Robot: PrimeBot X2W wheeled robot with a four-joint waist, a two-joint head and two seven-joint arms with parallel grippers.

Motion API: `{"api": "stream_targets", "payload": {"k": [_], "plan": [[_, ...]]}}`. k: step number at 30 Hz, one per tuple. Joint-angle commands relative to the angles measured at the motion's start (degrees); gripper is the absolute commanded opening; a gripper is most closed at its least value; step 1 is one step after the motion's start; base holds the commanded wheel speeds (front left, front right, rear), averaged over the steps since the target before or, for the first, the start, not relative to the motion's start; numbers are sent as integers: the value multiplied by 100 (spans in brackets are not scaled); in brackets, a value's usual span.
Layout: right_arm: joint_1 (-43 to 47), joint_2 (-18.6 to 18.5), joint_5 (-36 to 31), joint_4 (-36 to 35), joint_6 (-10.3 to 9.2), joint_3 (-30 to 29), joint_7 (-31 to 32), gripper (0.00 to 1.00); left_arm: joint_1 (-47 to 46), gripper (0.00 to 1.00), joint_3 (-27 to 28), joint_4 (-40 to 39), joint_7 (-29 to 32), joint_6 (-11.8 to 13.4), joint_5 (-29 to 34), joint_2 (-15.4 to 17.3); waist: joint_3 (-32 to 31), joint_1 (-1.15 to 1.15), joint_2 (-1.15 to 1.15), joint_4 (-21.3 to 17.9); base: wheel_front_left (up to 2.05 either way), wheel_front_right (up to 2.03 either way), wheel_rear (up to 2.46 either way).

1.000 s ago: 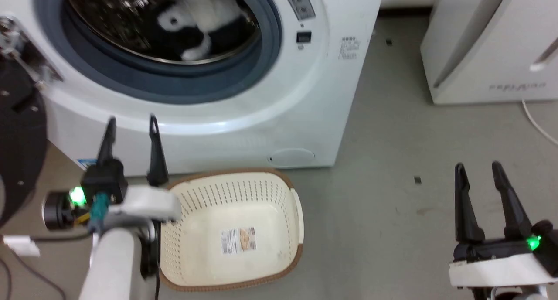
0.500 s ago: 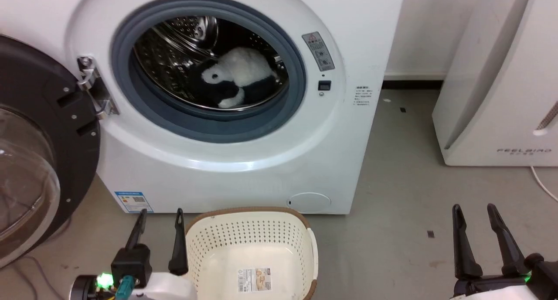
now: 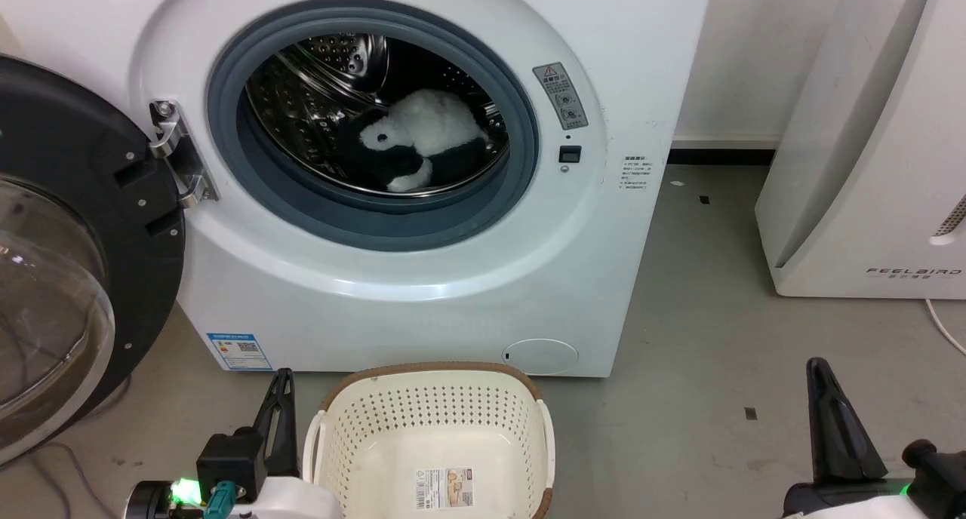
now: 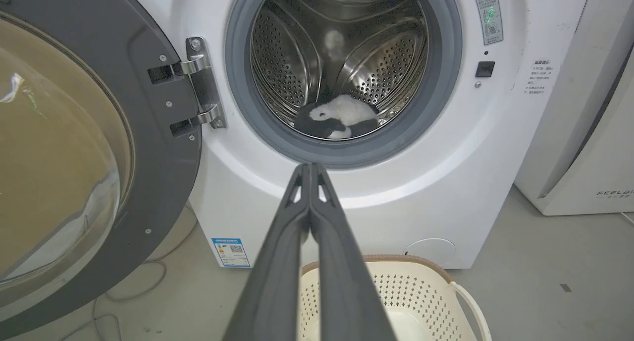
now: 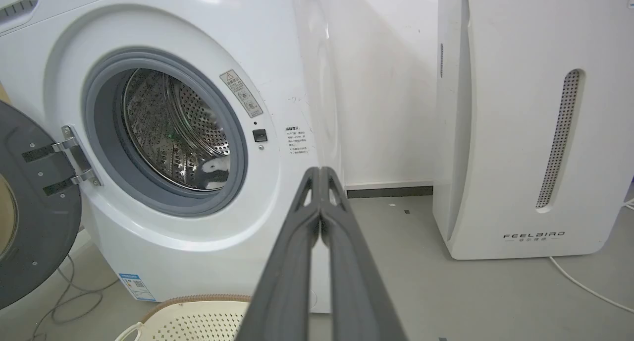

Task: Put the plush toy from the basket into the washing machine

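Head view gives you the washing machine (image 3: 423, 293), door open, the cream basket (image 3: 430, 369) before it, and the fluffy black-and-white plush toy (image 3: 426, 130) lying in the drum. Your left gripper (image 4: 309, 168) and right gripper (image 5: 320, 171) point toward the machine, fingers pressed together.

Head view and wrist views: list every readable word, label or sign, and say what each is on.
"FEELBIRD": on the white appliance, low on its front.
Warning sticker with a triangle sign, beside the washing machine porthole: text unreadable.
Small text block on its front: too small to read.
Blue label with QR code, lower left: too small to read.
Paper label in the basket: blurred.
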Motion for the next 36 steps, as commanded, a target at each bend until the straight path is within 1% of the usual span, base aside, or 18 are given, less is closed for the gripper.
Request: {"api": "stream_targets", "payload": {"k": [1, 36], "plan": [[-24, 0, -48, 4, 0, 7, 30, 0, 1, 0, 5, -41, 22, -15, 9, -7, 1, 1, 0, -2, 0, 0, 0], [-192, 0, -383, 31, -1, 107, 454, 0, 10, 0, 58, -366, 444, -116, 72, -54, 29, 1, 0, -62, 0, 0, 0]]}}
